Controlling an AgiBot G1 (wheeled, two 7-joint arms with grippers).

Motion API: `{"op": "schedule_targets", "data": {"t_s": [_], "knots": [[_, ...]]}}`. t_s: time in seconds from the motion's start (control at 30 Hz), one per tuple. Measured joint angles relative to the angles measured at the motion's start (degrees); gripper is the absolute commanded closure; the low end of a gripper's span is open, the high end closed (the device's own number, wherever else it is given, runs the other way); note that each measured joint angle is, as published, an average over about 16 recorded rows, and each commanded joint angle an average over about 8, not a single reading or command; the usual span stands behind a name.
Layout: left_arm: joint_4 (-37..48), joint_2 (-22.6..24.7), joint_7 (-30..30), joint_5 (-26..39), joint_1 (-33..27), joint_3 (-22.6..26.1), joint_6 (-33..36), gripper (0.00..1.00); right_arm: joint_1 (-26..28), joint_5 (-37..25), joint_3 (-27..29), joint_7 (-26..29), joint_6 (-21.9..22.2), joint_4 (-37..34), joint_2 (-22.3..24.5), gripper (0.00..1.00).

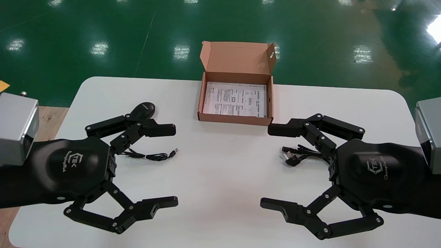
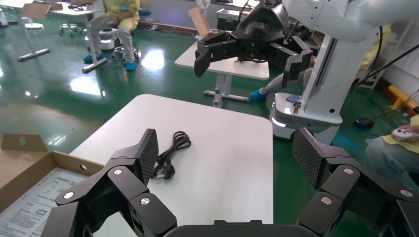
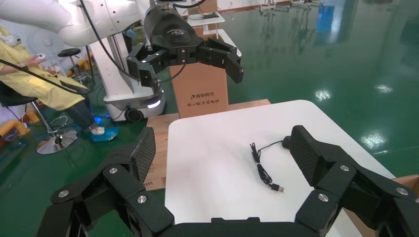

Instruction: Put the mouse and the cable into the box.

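L gripper (image 1: pixel 174 165) at 8, R gripper (image 1: pixel 266 166) at 4: both wide open, empty. Cable (image 1: pixel 295 155) at 3: prob light, floppy; grab bundle mid. Mouse (image 1: pixel 144 109) at 10: prob light, slick; pinch sides, cord (image 1: pixel 156 156) trails. Box (image 1: pixel 235 120) at 12, open. L wrist view shows cable's plug (image 2: pixel 166 173); head view shows it too.

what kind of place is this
Probably a robot lab or training hall: glossy green painted floor, several white work tables, and seated people in yellow coats, one holding a white controller.
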Motion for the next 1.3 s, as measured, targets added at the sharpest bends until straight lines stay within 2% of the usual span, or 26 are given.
{"op": "schedule_targets", "data": {"t_s": [1.1,1.3], "knots": [[0.00,0.00,-0.01,0.12,-0.02,0.09,0.03,0.00,-0.01,0.01,0.00,0.01,0.00,0.01,0.00,0.00],[-0.89,-0.55,-0.62,5.14,-2.56,2.77,1.66,0.00,0.78,-1.84,-0.13,-1.94,-0.38,-0.60,0.22,0.00]]}}
